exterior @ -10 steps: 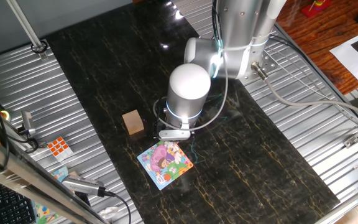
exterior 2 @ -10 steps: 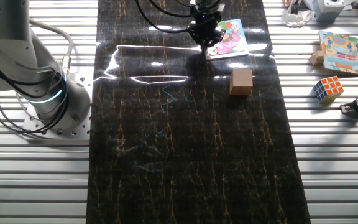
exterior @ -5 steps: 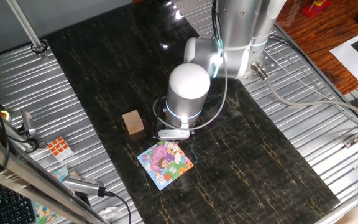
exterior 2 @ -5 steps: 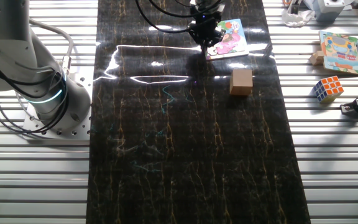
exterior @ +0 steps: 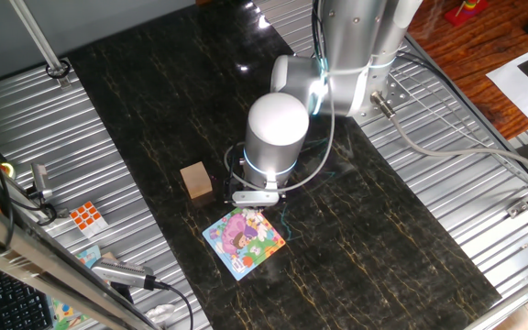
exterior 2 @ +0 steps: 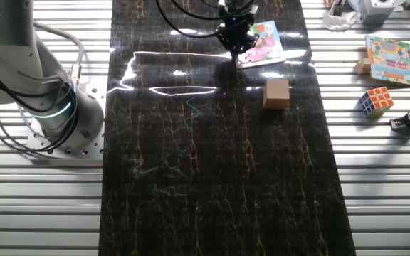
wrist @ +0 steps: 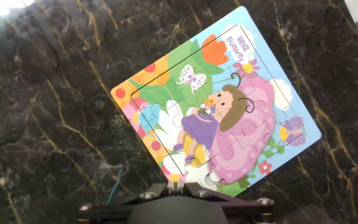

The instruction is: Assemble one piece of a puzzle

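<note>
The puzzle (wrist: 216, 106), a square cartoon picture with a blue border, lies flat on the dark table; it also shows in one fixed view (exterior: 244, 240) and the other fixed view (exterior 2: 263, 43). My gripper (wrist: 176, 185) hangs low over the puzzle's near edge; it also shows in both fixed views (exterior: 259, 209) (exterior 2: 235, 48). Its jaws stand almost together with a thin pale sliver between them, which looks like the piece (wrist: 173, 184) held edge-on. A white piece-shaped patch (wrist: 197, 178) sits in the picture right beside the fingers.
A tan wooden cube (exterior: 195, 180) (exterior 2: 276, 93) stands on the table near the puzzle. An orange-and-white Rubik's cube (exterior: 86, 217) (exterior 2: 374, 101) and a second picture board (exterior 2: 389, 59) lie on the ribbed metal beside the table.
</note>
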Motion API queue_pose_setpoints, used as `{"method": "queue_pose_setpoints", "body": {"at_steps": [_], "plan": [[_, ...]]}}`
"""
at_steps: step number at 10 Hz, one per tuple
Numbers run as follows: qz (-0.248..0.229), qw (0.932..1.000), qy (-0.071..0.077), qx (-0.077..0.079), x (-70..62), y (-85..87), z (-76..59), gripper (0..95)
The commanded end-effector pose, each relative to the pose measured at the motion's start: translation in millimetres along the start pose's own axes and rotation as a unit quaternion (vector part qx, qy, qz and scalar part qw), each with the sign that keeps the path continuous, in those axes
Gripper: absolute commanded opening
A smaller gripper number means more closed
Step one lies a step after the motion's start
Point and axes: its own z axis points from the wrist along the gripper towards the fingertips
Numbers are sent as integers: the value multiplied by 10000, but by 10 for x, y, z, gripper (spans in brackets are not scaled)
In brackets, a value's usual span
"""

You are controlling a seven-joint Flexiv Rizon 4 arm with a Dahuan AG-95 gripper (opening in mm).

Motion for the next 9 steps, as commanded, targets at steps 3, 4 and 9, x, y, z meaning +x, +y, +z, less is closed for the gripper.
{"method": "queue_pose_setpoints", "body": {"at_steps": [3, 4, 9], "plan": [[57, 10000, 19, -31, -1, 21, -49, 0], [59, 10000, 12, -24, -2, 19, -51, 0], [-26, 10000, 61, 36, -99, -130, -88, 0]]}}
